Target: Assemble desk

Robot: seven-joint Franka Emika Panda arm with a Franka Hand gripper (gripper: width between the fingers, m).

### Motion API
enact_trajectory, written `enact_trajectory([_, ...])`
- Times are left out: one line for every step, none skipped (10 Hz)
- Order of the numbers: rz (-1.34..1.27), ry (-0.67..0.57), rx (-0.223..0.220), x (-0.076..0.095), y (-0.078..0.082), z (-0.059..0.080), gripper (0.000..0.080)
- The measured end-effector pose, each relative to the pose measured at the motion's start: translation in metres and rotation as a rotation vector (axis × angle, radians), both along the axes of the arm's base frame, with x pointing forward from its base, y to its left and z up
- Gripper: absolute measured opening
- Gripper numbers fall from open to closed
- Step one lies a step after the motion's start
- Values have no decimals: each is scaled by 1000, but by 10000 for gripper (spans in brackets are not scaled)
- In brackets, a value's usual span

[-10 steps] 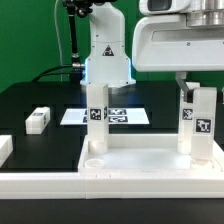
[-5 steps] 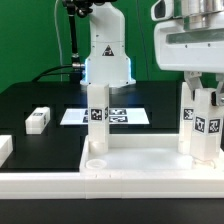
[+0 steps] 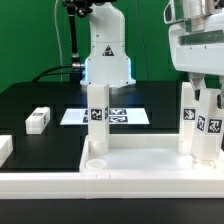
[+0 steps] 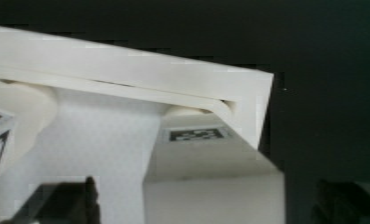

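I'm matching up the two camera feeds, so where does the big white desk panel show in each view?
Exterior view: the desk panel lies in the foreground, from the middle to the exterior view's right, with upright legs on it.
Wrist view: the desk panel fills much of the picture, one corner showing.
Shared landmark: the black table beside the panel.

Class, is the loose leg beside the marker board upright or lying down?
Lying down: the leg rests lengthwise on the black table.
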State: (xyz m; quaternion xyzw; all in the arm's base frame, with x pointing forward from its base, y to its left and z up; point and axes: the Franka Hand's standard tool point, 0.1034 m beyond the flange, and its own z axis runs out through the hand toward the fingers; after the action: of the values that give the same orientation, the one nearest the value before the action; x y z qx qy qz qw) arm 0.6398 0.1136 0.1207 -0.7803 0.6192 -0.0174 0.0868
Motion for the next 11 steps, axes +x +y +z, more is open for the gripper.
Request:
enact_trajectory([252, -36, -34, 2, -8, 1, 640])
enact_trajectory([485, -84, -67, 5, -14, -6, 647])
enact_trajectory([511, -75, -62, -1, -4, -10, 647])
enact_trajectory([605, -87, -76, -1, 0, -10, 647])
enact_trajectory([660, -93, -85, -1, -4, -10, 649])
enact_trajectory([725, -99, -96, -1, -4, -10, 649])
enact_trajectory([913, -107, -122, -1, -2, -9, 649])
enact_trajectory([1147, -114, -142, 2, 3, -4, 649])
enact_trajectory([1226, -121, -147, 7, 7, -1, 649])
enact_trajectory([1221, -120, -150, 6, 5, -3, 649])
enact_trajectory([1198, -115, -147, 6, 5, -3, 649])
